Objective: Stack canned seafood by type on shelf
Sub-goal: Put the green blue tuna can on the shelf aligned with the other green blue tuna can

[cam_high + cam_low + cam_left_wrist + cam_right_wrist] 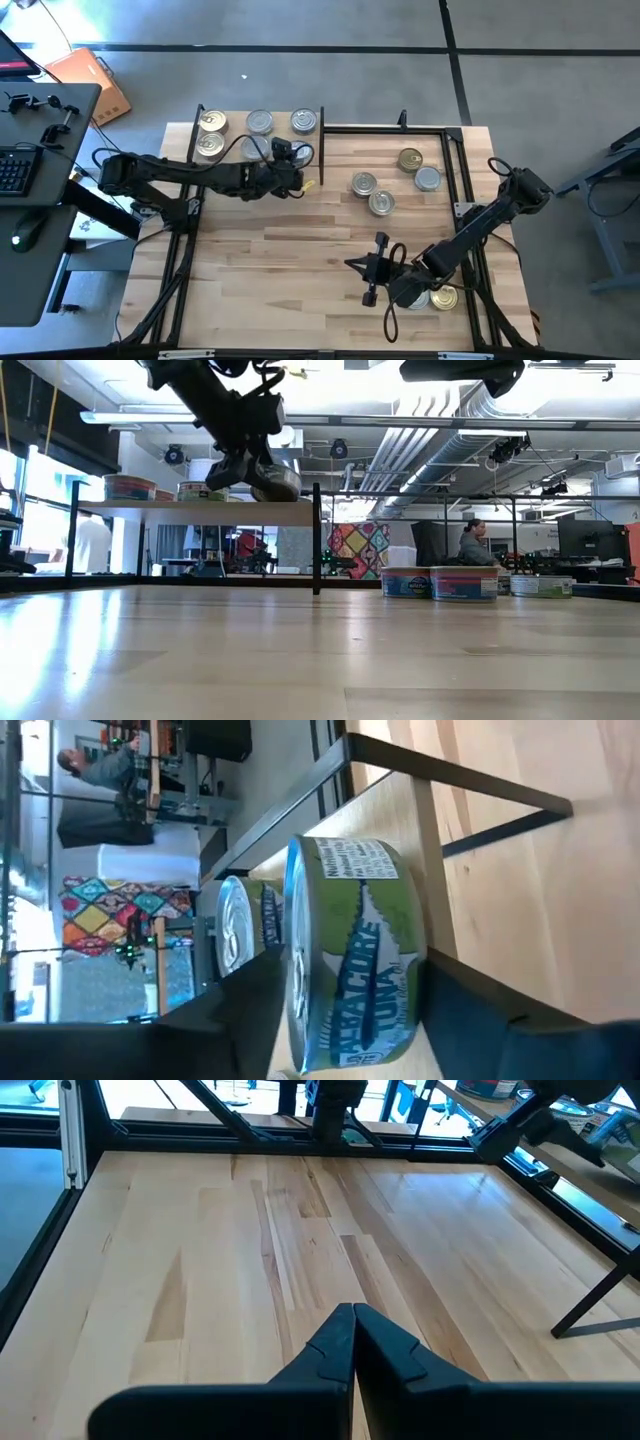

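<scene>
left gripper (290,178) at the shelf (235,150), the table's (300,260) 11 o'clock corner, jaws opening around a green-labelled tuna tin (350,955) over the shelf edge, beside four shelved tins (212,123). right gripper (368,268) at 5 o'clock, jaws together. four loose tins (365,184) lie at 1 o'clock.

From bench (300,650) level, my left end effector (262,478) hangs just above the shelf (200,512), opening around a tin (275,484) with a silver-looking rim, though it is dim against the bright ceiling. Three more tins (130,487) stand on the shelf board farther along it. Past the shelf's black upright (317,540), a row of blue-labelled tins (463,583) sits on the bench. A seated person (473,543) shows in the room behind.
</scene>
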Controlling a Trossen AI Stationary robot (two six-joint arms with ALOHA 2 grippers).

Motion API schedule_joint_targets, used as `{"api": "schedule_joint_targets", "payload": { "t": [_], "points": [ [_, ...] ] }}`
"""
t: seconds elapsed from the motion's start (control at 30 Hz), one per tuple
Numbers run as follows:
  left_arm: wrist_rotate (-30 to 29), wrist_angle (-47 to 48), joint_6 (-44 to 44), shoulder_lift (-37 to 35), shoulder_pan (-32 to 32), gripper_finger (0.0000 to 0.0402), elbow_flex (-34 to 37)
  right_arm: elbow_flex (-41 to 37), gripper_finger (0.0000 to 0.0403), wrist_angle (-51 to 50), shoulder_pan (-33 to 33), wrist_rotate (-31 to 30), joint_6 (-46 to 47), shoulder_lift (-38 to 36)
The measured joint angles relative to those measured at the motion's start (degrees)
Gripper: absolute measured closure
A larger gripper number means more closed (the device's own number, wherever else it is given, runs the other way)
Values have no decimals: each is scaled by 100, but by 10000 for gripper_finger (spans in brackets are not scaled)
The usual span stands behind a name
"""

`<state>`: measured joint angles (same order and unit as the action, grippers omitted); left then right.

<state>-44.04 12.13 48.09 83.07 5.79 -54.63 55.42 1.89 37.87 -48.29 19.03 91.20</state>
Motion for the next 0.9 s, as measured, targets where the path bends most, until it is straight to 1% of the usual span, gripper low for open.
{"api": "schedule_joint_targets", "payload": {
  "t": [0.17,0.33,0.67,0.9],
  "points": [
    [80,10,-187,0,120,158,4,0,402,-8,0,2,15,2],
    [428,11,-422,0,267,138,-31,0,402,-20,0,0,15,2],
    [704,63,-565,0,403,131,-399,-2,402,-43,0,2,42,2],
    [785,102,-567,0,409,130,-444,-2,402,-42,0,2,42,2]
  ]
}}
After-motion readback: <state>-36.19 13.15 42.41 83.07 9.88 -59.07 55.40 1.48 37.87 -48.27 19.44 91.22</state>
